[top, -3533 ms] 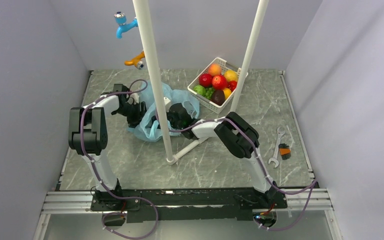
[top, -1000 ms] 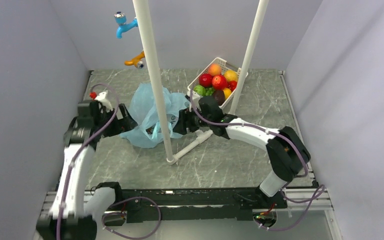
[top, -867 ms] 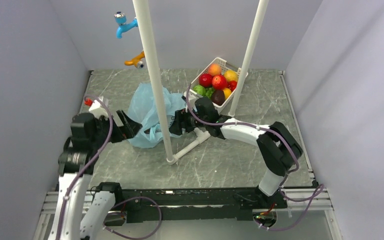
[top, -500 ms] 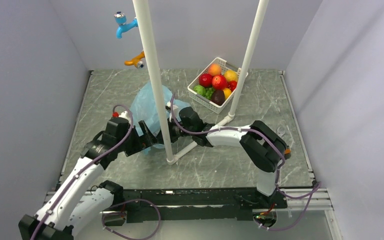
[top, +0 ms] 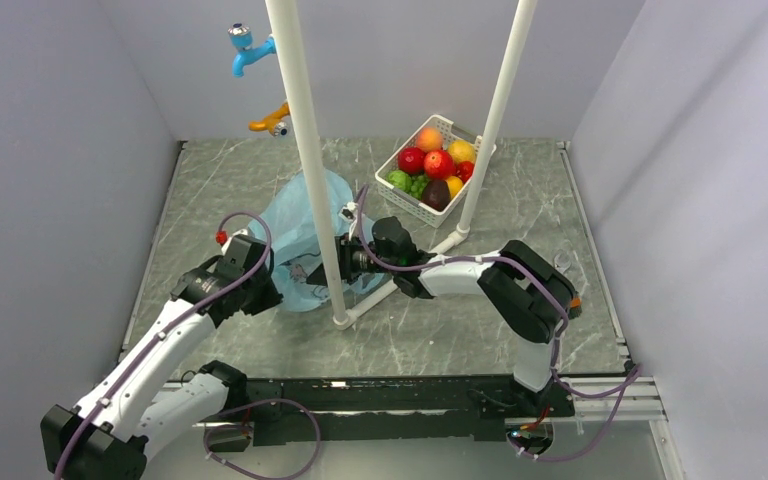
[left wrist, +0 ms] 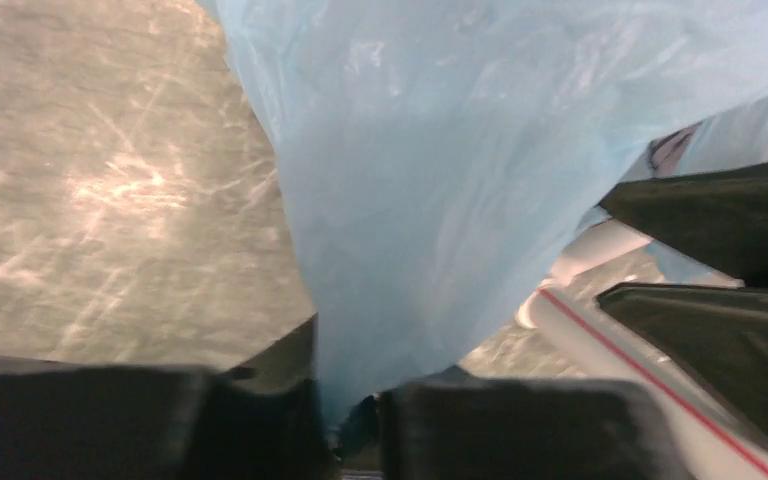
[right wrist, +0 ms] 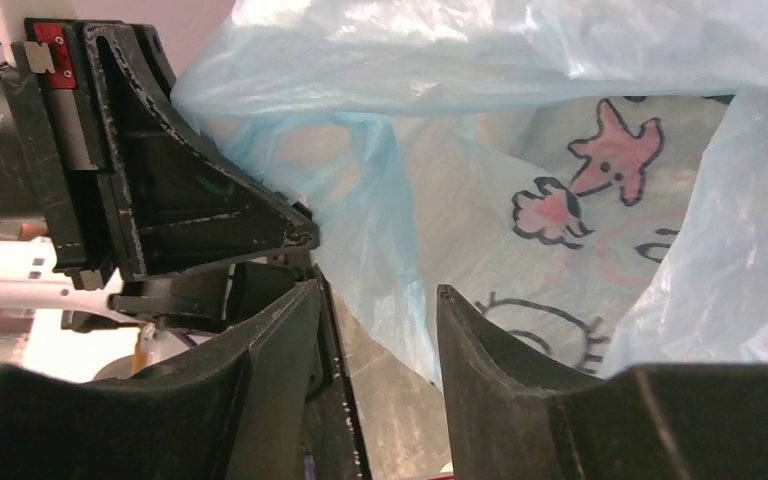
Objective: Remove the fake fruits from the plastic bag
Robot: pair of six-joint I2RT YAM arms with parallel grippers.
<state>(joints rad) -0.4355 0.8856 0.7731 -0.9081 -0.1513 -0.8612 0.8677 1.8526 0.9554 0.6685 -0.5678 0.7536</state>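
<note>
The light-blue plastic bag (top: 295,225) is stretched up off the table behind the left white pole. Its printed cartoon panel (right wrist: 600,200) faces the right wrist camera. My left gripper (top: 268,290) is at the bag's near left corner. In the left wrist view the film (left wrist: 440,150) funnels down into the narrow gap of that gripper (left wrist: 350,405), which is shut on it. My right gripper (top: 345,262) stands open at the bag's right side, a blue handle loop (right wrist: 390,240) just ahead of its gap (right wrist: 375,315). No fruit shows inside the bag. Red and orange fake fruits (top: 438,163) lie in the basket.
A white slotted basket (top: 392,198) stands at the back right, also holding green and dark fruits. Two white poles (top: 312,180) rise from the table, joined by a low pipe (top: 400,282) next to the right gripper. Toy taps (top: 245,47) hang on the back wall.
The left gripper rose, moved toward the front and closed on the film. The right gripper rose beside the pole. The bag was lifted.
</note>
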